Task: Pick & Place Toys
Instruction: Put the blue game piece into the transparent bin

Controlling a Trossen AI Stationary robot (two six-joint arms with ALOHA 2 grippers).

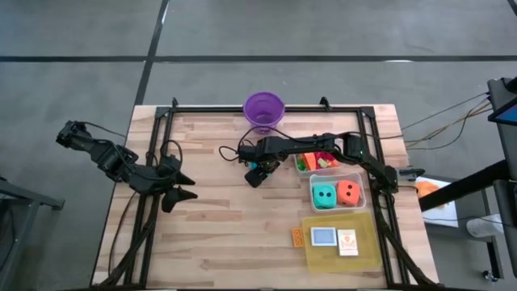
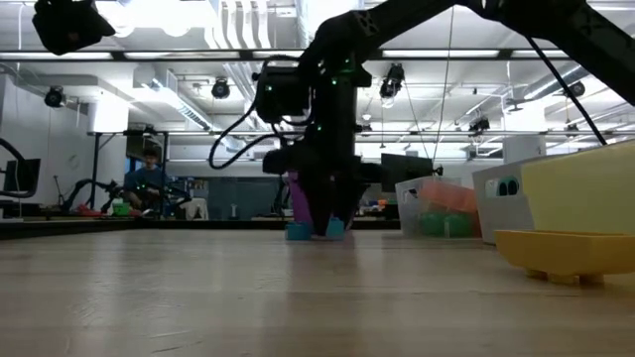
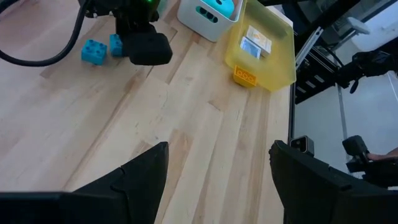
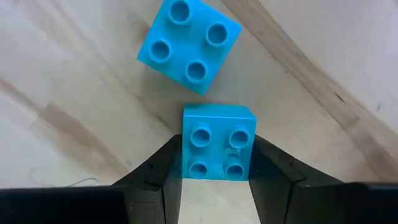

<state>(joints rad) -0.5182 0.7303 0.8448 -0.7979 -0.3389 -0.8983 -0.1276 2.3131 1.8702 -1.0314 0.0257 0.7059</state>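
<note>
A blue block sits on the wooden table between the fingers of my right gripper, which press against its two sides near the middle of the table, just in front of the purple bucket. A second blue block lies just beside the first, apart from my fingers and turned at an angle; in the low view both blue pieces rest on the wood under my gripper. To the right, a clear tub holds a heap of small red, green and yellow toys, and nearer, another tub holds a teal die and an orange die. Nearest of all, the yellow tray carries two small cards, with a small orange piece on the table touching its left edge. My left gripper waits with its fingers spread, holding nothing, over the left side of the table. A person sits in the room far behind the table.
</note>
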